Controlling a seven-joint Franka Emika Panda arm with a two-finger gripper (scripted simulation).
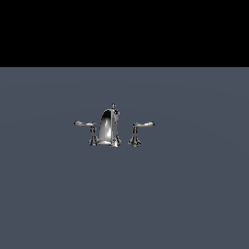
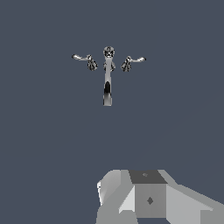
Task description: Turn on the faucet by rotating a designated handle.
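While the chrome faucet [image 1: 108,127] sits mid-scene on the flat grey worktop [image 1: 194,194], nothing is touching it. It's a three-piece set: an arched central spout [image 1: 105,126] with a knob-tipped rod [image 1: 114,107] on top, and a lever on either side.

The handle [image 1: 138,131] is the lever on the exterior view's right. Its small flared pedestal stands clear of the spout base with a visible gap, and its lever arm points outward, away from the spout. The twin lever [image 1: 87,129], on the exterior view's left, has its pedestal right up against the spout base, arm also pointing outward.

The arm isn't visible in the exterior view. The wrist view looks down on the faucet [image 2: 107,70] from above, spout extending toward the camera and both levers splayed sideways. A grey blocky part of the hand [image 2: 148,197] fills the frame edge, well apart from the faucet. The fingers aren't visible, so I can't tell how far open the hand is; nothing is seen in it.
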